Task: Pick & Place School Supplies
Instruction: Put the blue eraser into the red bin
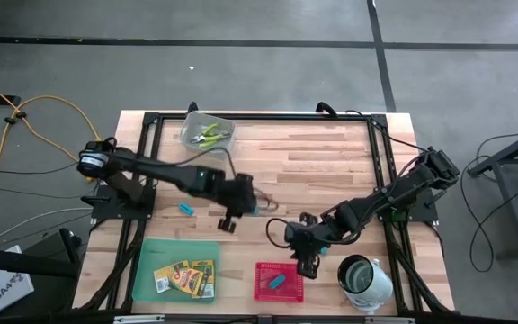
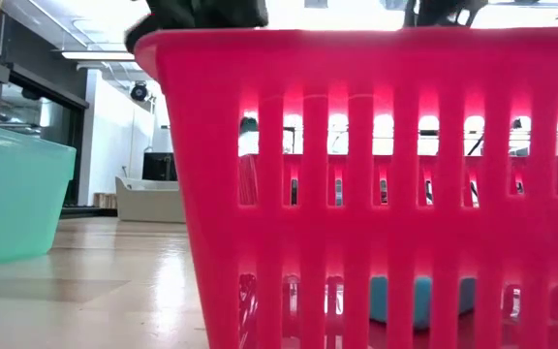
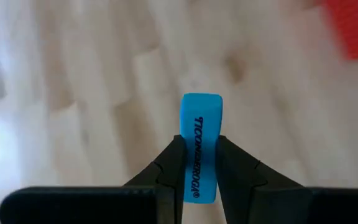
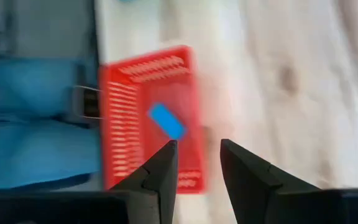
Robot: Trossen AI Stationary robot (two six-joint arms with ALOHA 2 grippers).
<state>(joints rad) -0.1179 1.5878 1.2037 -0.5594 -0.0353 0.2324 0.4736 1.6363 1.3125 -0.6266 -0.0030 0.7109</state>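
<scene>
Left hand point(image 3: 200, 163): clenched on a light-blue eraser point(image 3: 201, 143), held by its lower end above the bare surface point(image 1: 313, 162), red tray point(image 1: 279, 280) well off; risk: shallow pinch, piece could twist free in transit; right hand point(image 4: 197, 163): released, empty, over that tray, which holds another blue eraser point(image 4: 166, 121); risk: arms crowding there.

A red slotted basket point(image 2: 376, 145) fills the frame – a light-blue oblong piece point(image 2: 419, 299) shows through its lower slots. A green tray point(image 2: 13, 199) sits left on the wooden table point(image 2: 85, 301).
</scene>
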